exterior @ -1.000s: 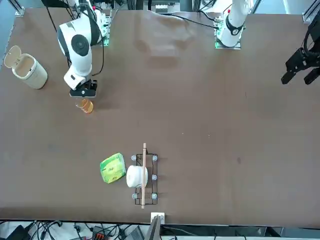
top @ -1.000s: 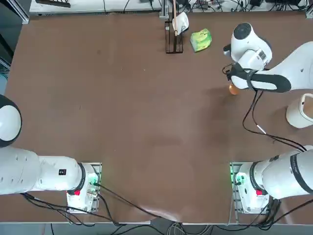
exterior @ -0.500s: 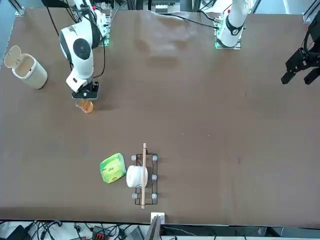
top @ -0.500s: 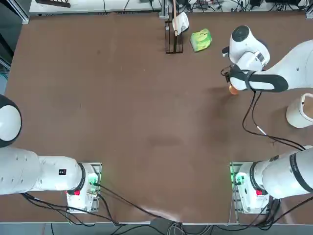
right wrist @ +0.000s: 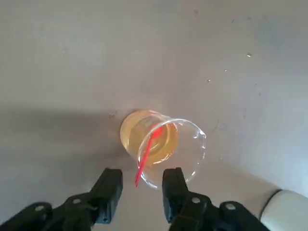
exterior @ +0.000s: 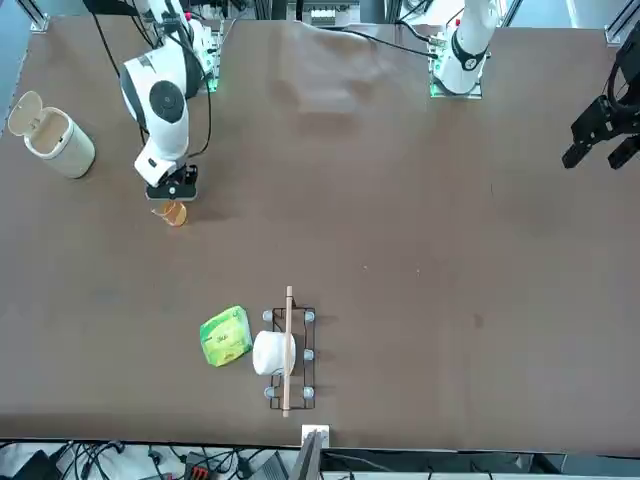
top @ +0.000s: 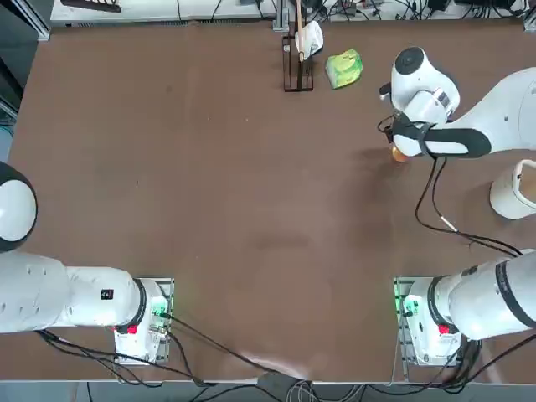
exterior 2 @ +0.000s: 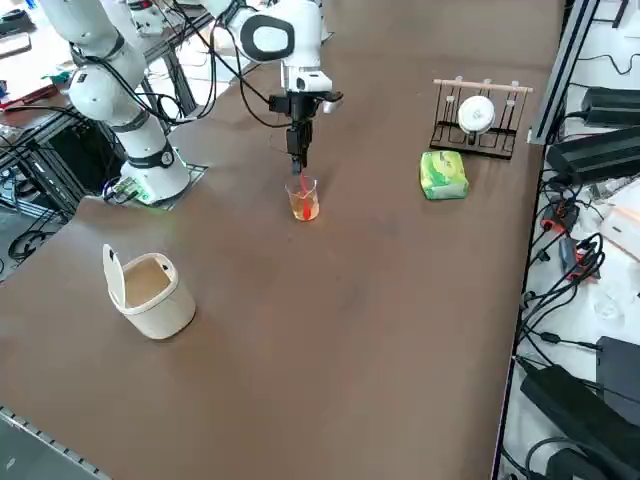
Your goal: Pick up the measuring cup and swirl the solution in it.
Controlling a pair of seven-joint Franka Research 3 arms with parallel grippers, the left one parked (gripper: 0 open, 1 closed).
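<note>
Overhead, my right tool point(right wrist: 140, 185) hangs directly above the measuring cup point(right wrist: 163, 146), its two fingers point(right wrist: 109, 187) parted with a clear gap between them and closed on nothing; they hover over the cup's rim without touching the glass. The cup stands upright on the brown desk point(top: 209, 184), out toward the far right of the surface from the robot's side, and holds an orange-amber solution point(right wrist: 147, 137) in its lower part. A thin red stick point(right wrist: 147, 155) leans inside it, its upper end rising over the rim toward the gap between the fingers. From my right side camera the tool point(exterior 2: 297, 158) points down at a tilt, its tips just above the cup point(exterior 2: 304, 199). A white lidded cup point(exterior 2: 148, 290) sits well apart, nearer the desk's right edge, its lid flipped up. At the far edge, a green lumpy packet point(exterior 2: 443, 175) lies just beside a small wire rack point(exterior 2: 476, 125) carrying a white cup point(exterior 2: 477, 113) under a wooden rod.
</note>
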